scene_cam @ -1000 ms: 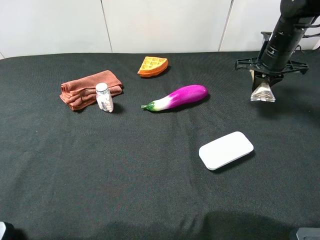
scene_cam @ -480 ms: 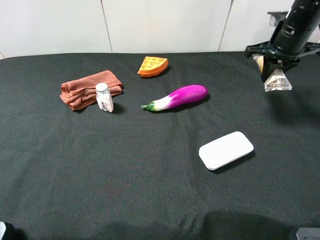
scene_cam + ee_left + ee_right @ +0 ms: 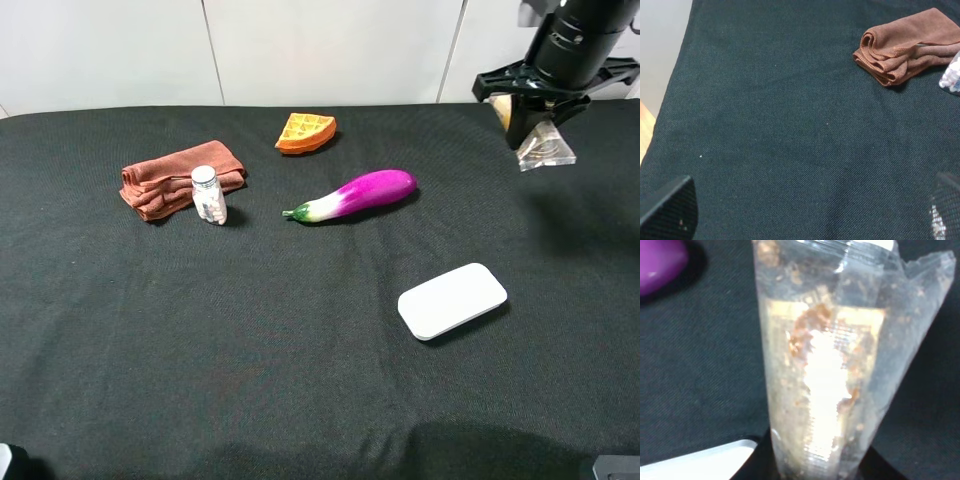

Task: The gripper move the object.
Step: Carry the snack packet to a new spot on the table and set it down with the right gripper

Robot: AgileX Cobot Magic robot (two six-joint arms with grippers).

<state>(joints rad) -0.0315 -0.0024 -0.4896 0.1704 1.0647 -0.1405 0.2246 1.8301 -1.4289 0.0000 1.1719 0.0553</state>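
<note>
While the overhead view shows the right gripper [image 3: 530,118] clamping the snack packet [image 3: 546,148] aloft, only its wrist view reveals brown crumbs. On the left gripper [image 3: 805,215], fingers [image 3: 667,210] sit apart.

No words, brand names or numbers can be read anywhere. The snack packet [image 3: 825,365] has a pale, label-like panel under its clear wrap, but in the right wrist view glare and blur make any print on it illegible. The small white bottle [image 3: 208,194] and the white case [image 3: 452,300] on the tabletop [image 3: 300,400] are too small to show any lettering
</note>
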